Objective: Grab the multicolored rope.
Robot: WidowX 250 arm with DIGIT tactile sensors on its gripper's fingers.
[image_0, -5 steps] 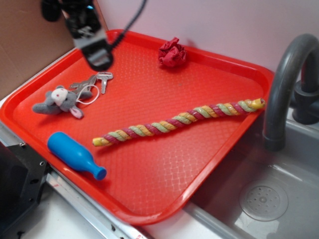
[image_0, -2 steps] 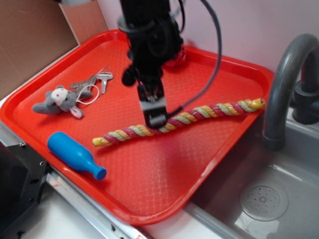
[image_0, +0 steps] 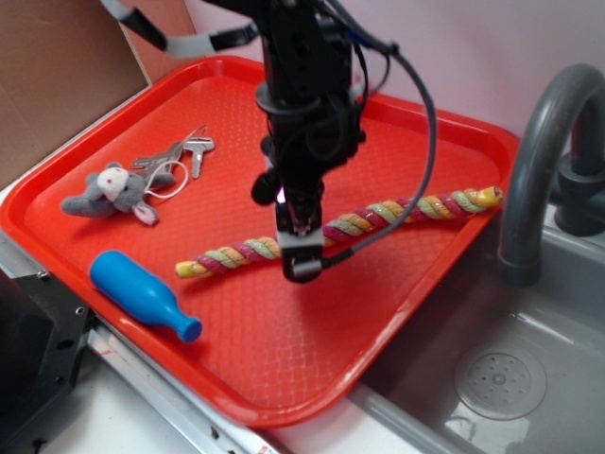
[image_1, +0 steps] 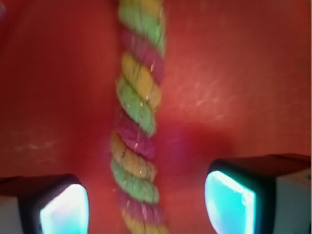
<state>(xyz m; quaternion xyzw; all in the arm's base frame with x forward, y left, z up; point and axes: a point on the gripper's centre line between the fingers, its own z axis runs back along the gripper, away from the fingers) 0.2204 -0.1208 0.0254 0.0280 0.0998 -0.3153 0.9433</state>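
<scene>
Hanging low over the red tray (image_0: 284, 350), the gripper (image_0: 301, 257) is sitting at the middle of the multicolored rope (image_0: 406, 210), which is stretching out to both sides of it; seen from the wrist, the gripper (image_1: 146, 202) is standing wide open, holding nothing, the multicolored rope (image_1: 139, 97) running between its fingers (image_1: 229, 200), clear of both.

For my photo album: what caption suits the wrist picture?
Open hand over the red tray, its fingers on either side of the multicolored rope.

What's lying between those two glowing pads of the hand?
The twisted yellow, green and maroon rope runs between the open hand's pads, on the red tray, in the wrist view.
</scene>
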